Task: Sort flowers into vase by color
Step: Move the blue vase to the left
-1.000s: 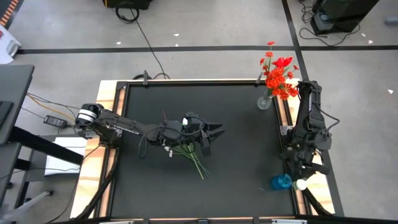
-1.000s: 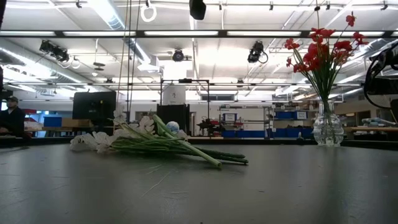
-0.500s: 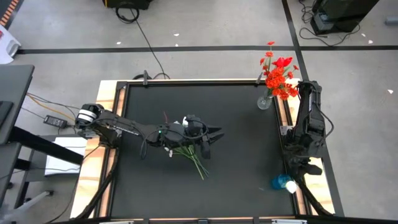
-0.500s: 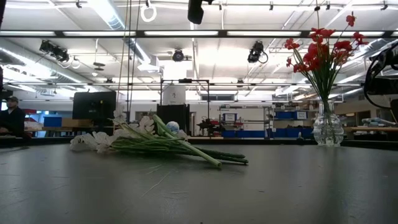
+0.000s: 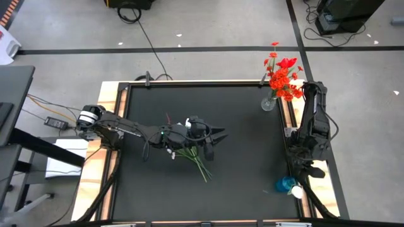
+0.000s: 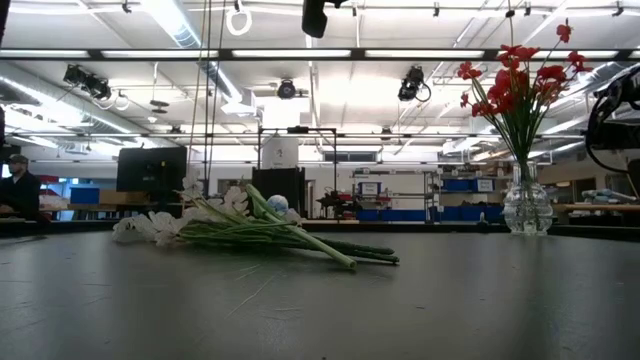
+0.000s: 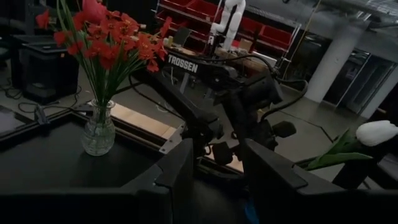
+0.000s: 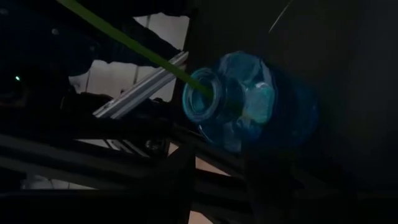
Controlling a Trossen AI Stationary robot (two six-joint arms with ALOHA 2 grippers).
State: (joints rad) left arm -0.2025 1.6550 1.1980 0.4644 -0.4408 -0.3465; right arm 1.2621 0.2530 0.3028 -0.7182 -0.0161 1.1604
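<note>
A bundle of white-bloomed flowers (image 5: pixel 194 156) lies flat on the black table, blooms toward the left arm; in the low view the flowers (image 6: pixel 240 228) rest on their stalks and leaves. My left gripper (image 5: pixel 218 134) hovers open above the bundle's bloom end, touching nothing, and its fingers (image 7: pixel 180 163) stand apart. A clear vase (image 5: pixel 268 103) at the far right corner holds the red flowers (image 5: pixel 282 77). A blue vase (image 5: pixel 285 184) at the near right edge holds a white-bloomed stem (image 5: pixel 297 191). My right gripper (image 5: pixel 307 170) hangs open just beyond the blue vase (image 8: pixel 252 109), apart from the green stalk (image 8: pixel 134 43).
The table's raised frame (image 5: pixel 291 126) runs close beside both vases and the right arm's base. A wide bare stretch of black tabletop (image 5: pixel 246 151) lies between the bundle and the vases. A person (image 6: pixel 18 190) sits far off in the room behind.
My right gripper has stayed close beside the blue vase. The white bloom in that vase has swung a little toward the table's near left and stays in the vase. The bundle on the table has not moved.
</note>
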